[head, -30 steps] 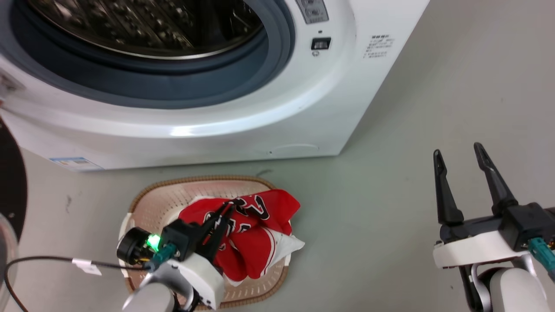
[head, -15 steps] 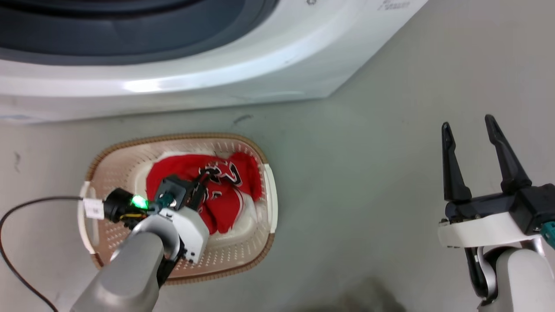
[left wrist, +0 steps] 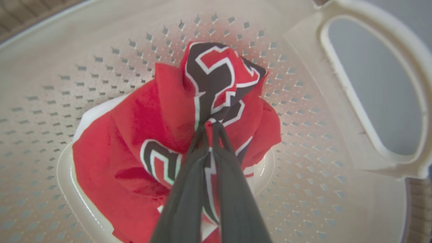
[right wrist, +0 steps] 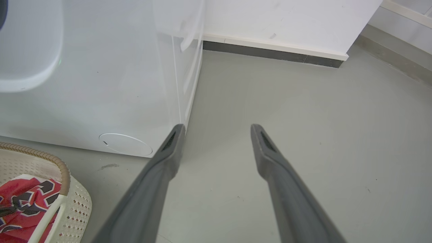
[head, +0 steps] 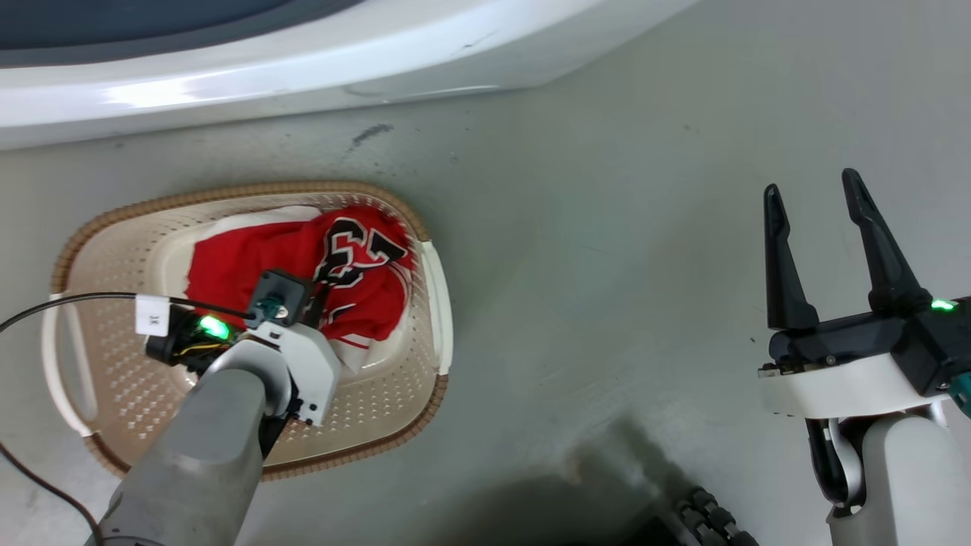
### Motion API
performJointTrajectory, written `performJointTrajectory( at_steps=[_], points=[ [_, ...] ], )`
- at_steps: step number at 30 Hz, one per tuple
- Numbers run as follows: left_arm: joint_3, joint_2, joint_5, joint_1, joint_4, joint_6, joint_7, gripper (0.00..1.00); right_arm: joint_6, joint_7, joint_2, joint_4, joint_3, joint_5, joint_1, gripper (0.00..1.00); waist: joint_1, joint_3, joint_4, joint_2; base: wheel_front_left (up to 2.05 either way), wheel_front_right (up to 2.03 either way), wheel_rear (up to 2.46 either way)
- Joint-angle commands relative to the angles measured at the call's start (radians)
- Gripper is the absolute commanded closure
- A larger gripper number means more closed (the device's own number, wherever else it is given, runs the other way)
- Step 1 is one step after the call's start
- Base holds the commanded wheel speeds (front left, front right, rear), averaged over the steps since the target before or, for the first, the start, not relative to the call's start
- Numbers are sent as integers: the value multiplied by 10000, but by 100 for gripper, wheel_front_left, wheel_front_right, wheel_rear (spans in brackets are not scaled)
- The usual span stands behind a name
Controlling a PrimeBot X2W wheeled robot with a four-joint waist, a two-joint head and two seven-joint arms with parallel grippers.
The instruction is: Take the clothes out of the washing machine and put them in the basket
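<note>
Lying crumpled in cream basket (head: 114,379), red jersey (head: 356,265), black-and-white lettering

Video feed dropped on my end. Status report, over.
Left hand shut on red jersey, down inside basket. Right hand open, over the floor. No obstruction seen.

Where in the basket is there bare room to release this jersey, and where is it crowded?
Bare basket bottom lies between the jersey and the basket's left end in the head view. Crowded: the far right corner, where the left gripper holds the red cloth bunched. The floor between basket and open right gripper is bare too.
</note>
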State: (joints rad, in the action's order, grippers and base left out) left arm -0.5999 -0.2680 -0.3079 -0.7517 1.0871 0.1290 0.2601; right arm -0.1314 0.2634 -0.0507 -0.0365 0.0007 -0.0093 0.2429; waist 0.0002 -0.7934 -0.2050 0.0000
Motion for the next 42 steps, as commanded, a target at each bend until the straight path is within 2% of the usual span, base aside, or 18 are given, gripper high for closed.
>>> performJointTrajectory(
  at_steps=[1, 6, 7, 8, 16, 18, 29, 36, 42],
  points=[
    [51, 10, 6, -152, 227, -55, 58, 100, 14, 20, 11, -47, 46, 45, 121, 0, -2, -202, -178, 0, 0, 0, 0],
    [354, 82, -199, -349, 580, -209, 70, 100, 14, 20, 11, -92, 114, 171, 232, 0, -2, -375, -322, 0, 0, 0, 0],
    [376, 64, -179, -333, 586, -252, 71, 59, 14, 20, 11, -84, 106, 169, 237, 0, -2, -377, -334, 0, 0, 0, 0],
    [401, 61, -160, -321, 570, -295, 70, 0, 14, 20, 11, -67, 92, 176, 238, 0, -2, -367, -338, 0, 0, 0, 0],
    [618, 47, -64, 90, 74, -471, 54, 0, 14, 20, 9, 183, 4, 124, 302, 0, -2, 339, -164, 0, 0, 0, 0],
    [718, -12, 27, 214, -319, -632, 55, 0, 14, 20, 9, 208, -40, 83, 334, 0, -2, 648, -89, 0, 0, 0, 0],
    [1939, 175, 239, 1828, -3369, -508, 54, 0, 13, 20, 8, 576, -516, -222, -5, 0, -2, 3021, 573, 0, 0, 0, 0],
    [3087, 340, 473, 2942, -5487, -354, 54, 0, 13, 20, 9, 744, -671, -467, -475, 0, -2, 4397, 1126, 0, 0, 0, 0],
    [4186, 544, 935, 4026, -7289, -458, 55, 0, 13, 20, 9, 813, -749, -607, -835, 0, -2, 5336, 1592, 0, 0, 0, 0]
  ],
)
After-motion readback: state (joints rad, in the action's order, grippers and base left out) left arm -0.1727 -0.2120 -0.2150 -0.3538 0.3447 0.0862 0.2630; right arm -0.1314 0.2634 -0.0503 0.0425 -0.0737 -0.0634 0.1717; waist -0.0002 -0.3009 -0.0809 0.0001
